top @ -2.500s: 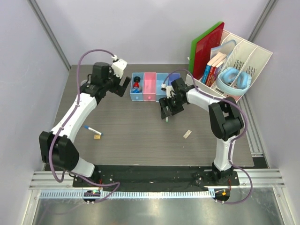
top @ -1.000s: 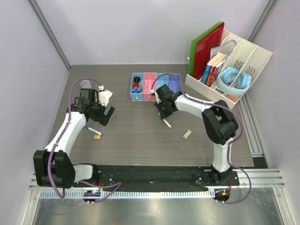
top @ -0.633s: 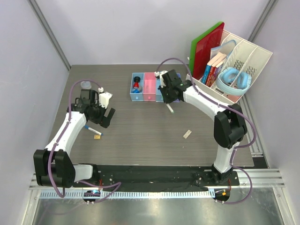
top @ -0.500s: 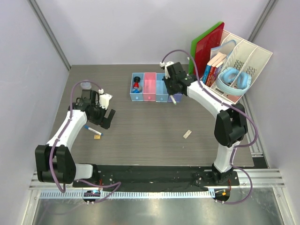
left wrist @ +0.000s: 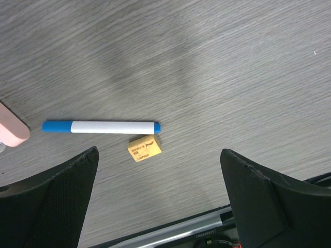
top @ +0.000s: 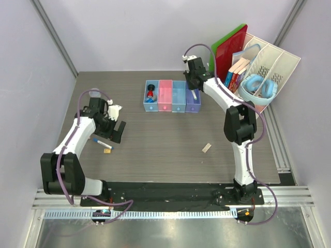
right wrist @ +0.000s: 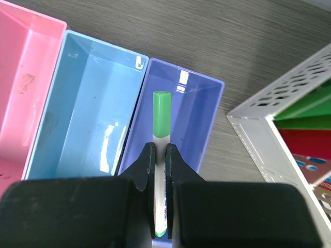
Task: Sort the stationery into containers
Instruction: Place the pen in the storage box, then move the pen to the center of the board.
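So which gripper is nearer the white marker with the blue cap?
Left. The open left gripper hovers directly over the marker; the right gripper is across the table above the lavender plastic tray, shut on a green-tipped white pen.

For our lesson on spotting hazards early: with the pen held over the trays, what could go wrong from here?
1. The green-tipped pen hangs close to the wall between the lavender tray and the light-blue tray; released, it may bounce into the wrong one.
2. The left jaws stand wide over the blue-tipped marker and the yellow piece beside it; closing might catch both.
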{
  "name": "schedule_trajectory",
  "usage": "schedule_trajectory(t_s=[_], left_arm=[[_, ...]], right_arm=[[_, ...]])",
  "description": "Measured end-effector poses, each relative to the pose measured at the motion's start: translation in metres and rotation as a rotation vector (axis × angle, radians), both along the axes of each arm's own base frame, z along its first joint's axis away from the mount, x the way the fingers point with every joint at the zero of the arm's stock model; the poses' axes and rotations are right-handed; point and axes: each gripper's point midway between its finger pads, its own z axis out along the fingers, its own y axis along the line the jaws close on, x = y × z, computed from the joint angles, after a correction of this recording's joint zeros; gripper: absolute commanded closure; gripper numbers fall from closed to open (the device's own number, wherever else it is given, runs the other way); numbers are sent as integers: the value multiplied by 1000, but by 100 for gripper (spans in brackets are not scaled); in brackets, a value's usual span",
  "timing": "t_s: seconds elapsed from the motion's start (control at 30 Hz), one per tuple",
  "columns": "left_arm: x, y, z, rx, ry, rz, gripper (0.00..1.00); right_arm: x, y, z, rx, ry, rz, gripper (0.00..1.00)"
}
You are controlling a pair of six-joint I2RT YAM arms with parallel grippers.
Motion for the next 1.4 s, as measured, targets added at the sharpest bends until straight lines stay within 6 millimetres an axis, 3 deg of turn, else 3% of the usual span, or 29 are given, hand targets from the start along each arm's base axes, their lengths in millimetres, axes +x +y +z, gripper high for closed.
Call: schedule_trajectory(t_s=[0.1,0.27,0.4,0.47,0.67,1.07,1.2,1.4], left_arm=[[-3,1,0,-5,15,6,0],[-10,5,-1,-6,49,12,0],[-15,4,-4,-7,76,0,0],[-17,6,-5,-10,87,5,0],[-21,12,-6,-13,108,26,0],[-27,15,-14,-4,143,21,0],[-30,21,-24,10,178,39,0],[-27,26,-39,15,216,64,0]], right_arm=[[6,1,-15,-12,16,4,99],[13,2,-23,-14,16,5,99],[15,3,-20,-10,5,6,86],[16,3,-19,-11,2,7,74],[17,1,-20,-18,1,11,62],[5,-2,-35,-24,41,23,59],[-7,-1,-21,3,40,34,59],[-23,0,28,64,-27,53,59]])
